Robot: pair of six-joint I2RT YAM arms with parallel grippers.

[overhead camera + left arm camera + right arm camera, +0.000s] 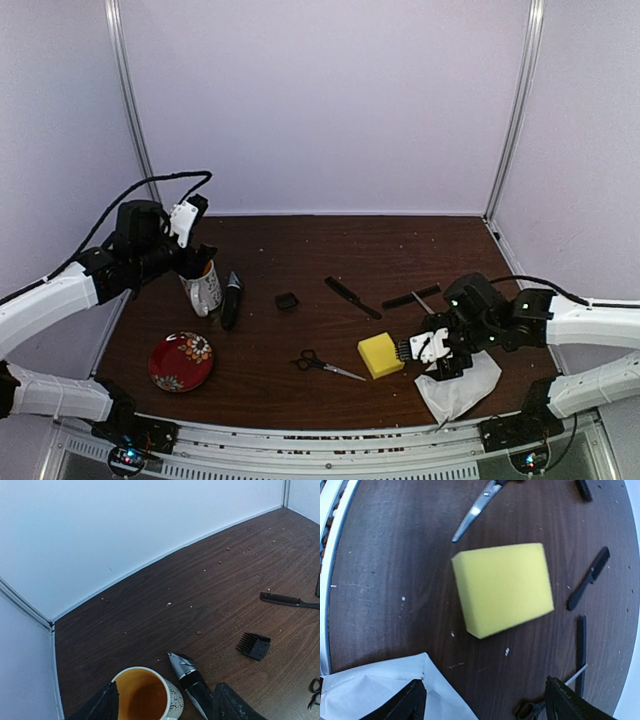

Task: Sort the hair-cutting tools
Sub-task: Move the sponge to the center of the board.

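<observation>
- Top view: left pincer point(195, 262) hangs at 9 o'clock on the brown surface point(300, 240), over a patterned mug point(203, 288). Whether it is spread cannot be told from here.
- Black trimmer point(231, 298) lies just at 3 o'clock of the mug; small square piece point(287, 300) is further along at 3.
- Comb point(352, 297) and second comb point(410, 297) lie centre-right, apart.
- Scissors point(325, 364) lie at 6 o'clock of centre, and a red plate point(181, 361) at 7.
- Right pincer point(425, 348) sits just beside a yellow sponge point(380, 354), above a white pouch point(458, 388).
- Left wrist: left pincer point(167, 695) is spread wide, gripping nothing. The mug point(147, 695) and the trimmer point(192, 682) tip lie between its fingers point(100, 707). Square piece point(253, 645) is at 3 o'clock, comb point(287, 600) at 2.
- Right wrist: right pincer point(485, 695) gapes, empty. Sponge point(502, 587) is at 12 o'clock, scissors point(472, 512) blade beyond it.
- Pouch point(385, 690) is at 8 o'clock, comb point(589, 579) at 2 and second comb point(581, 647) at 4, with second scissors point(526, 710) at 5.
</observation>
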